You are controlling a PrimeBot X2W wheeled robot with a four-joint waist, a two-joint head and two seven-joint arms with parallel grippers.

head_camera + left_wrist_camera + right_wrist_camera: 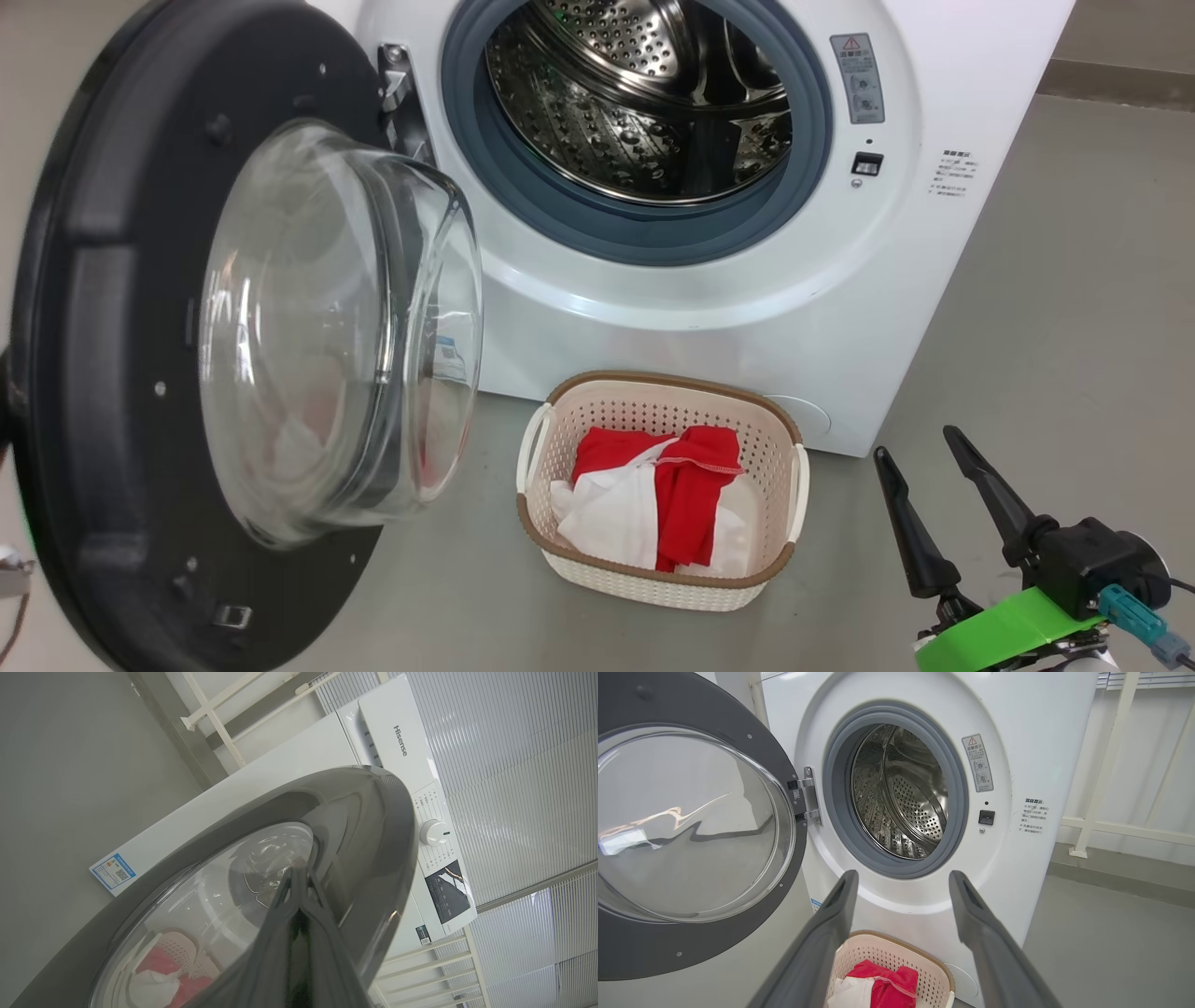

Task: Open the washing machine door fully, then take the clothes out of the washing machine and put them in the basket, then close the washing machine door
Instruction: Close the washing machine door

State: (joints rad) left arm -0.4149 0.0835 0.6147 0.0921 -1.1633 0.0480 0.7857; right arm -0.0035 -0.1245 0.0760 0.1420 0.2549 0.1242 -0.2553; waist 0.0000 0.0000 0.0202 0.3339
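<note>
The washing machine point(709, 308) stands with its door point(103, 373) swung out to the left, black rim and glass bowl facing me. No clothes show in the steel drum point(644, 103). Red and white clothes point(681, 485) lie in the cream basket point(653, 385) on the floor before the machine. My right gripper point(915, 446) hovers open and empty at the lower right, beside the basket; in its wrist view it point(903, 877) points at the drum opening. My left gripper point(296, 875) is shut with nothing in it, tips against the door's point(364, 826) outer face by the glass.
Grey floor spreads to the right of the machine point(1111, 942). A white railing point(1106, 765) runs along the wall behind. The machine's control panel with a round knob point(432, 833) and a blue label point(113, 871) on its side show past the door.
</note>
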